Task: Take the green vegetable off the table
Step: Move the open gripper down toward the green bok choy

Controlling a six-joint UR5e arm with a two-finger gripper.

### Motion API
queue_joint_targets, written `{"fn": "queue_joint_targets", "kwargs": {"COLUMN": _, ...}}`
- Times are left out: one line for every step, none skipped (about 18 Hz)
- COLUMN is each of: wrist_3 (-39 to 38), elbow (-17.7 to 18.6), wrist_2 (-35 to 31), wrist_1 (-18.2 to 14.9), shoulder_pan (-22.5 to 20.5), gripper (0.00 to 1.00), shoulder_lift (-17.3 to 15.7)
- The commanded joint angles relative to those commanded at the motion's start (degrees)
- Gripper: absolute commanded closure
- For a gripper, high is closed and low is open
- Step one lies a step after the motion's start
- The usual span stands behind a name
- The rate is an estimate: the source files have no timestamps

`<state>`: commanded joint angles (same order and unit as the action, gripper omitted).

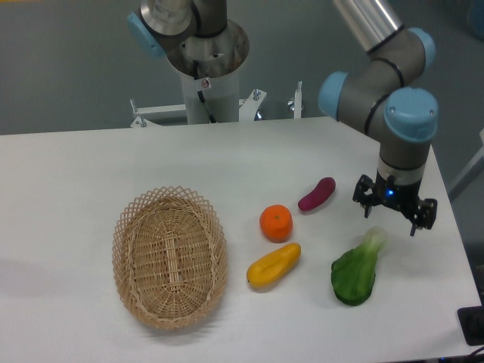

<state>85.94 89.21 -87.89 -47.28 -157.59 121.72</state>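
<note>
The green vegetable (357, 271) lies on the white table (91, 174) at the front right, its dark green leaf toward the front and its pale stalk end pointing back toward the gripper. My gripper (393, 218) hangs just above and behind the stalk end, not touching it. Its fingers are spread apart with nothing between them.
A yellow squash-like piece (274, 264), an orange (276, 222) and a small purple eggplant-like piece (317, 193) lie left of the green vegetable. An oval wicker basket (170, 255) sits at the front left. The table's right edge runs close beside the gripper.
</note>
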Motion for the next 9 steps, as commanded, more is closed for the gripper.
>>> {"fn": "queue_joint_targets", "kwargs": {"wrist_3": 1.2, "elbow": 0.1, "wrist_2": 0.0, "wrist_1": 0.0, "shoulder_pan": 0.0, "gripper": 0.00, "shoulder_lift": 0.2}}
{"fn": "queue_joint_targets", "kwargs": {"wrist_3": 1.4, "elbow": 0.1, "wrist_2": 0.0, "wrist_1": 0.0, "shoulder_pan": 0.0, "gripper": 0.00, "shoulder_lift": 0.6}}
{"fn": "queue_joint_targets", "kwargs": {"wrist_3": 1.5, "elbow": 0.0, "wrist_2": -0.1, "wrist_1": 0.1, "shoulder_pan": 0.2, "gripper": 0.00, "shoulder_lift": 1.0}}
{"fn": "queue_joint_targets", "kwargs": {"wrist_3": 1.4, "elbow": 0.0, "wrist_2": -0.1, "wrist_1": 0.5, "shoulder_pan": 0.3, "gripper": 0.00, "shoulder_lift": 1.3}}
{"fn": "queue_joint_targets", "kwargs": {"wrist_3": 1.5, "elbow": 0.0, "wrist_2": -0.1, "wrist_1": 1.3, "shoulder_pan": 0.3, "gripper": 0.00, "shoulder_lift": 1.8}}
{"fn": "queue_joint_targets", "kwargs": {"wrist_3": 1.6, "elbow": 0.1, "wrist_2": -0.2, "wrist_1": 1.8, "shoulder_pan": 0.4, "gripper": 0.00, "shoulder_lift": 2.2}}
{"fn": "queue_joint_targets", "kwargs": {"wrist_3": 1.6, "elbow": 0.1, "wrist_2": -0.3, "wrist_1": 2.1, "shoulder_pan": 0.4, "gripper": 0.00, "shoulder_lift": 2.5}}
{"fn": "queue_joint_targets", "kwargs": {"wrist_3": 1.6, "elbow": -0.1, "wrist_2": -0.3, "wrist_1": 2.1, "shoulder_pan": 0.4, "gripper": 0.00, "shoulder_lift": 2.6}}
{"fn": "queue_joint_targets", "kwargs": {"wrist_3": 1.6, "elbow": -0.3, "wrist_2": -0.3, "wrist_1": 2.1, "shoulder_pan": 0.4, "gripper": 0.00, "shoulder_lift": 2.8}}
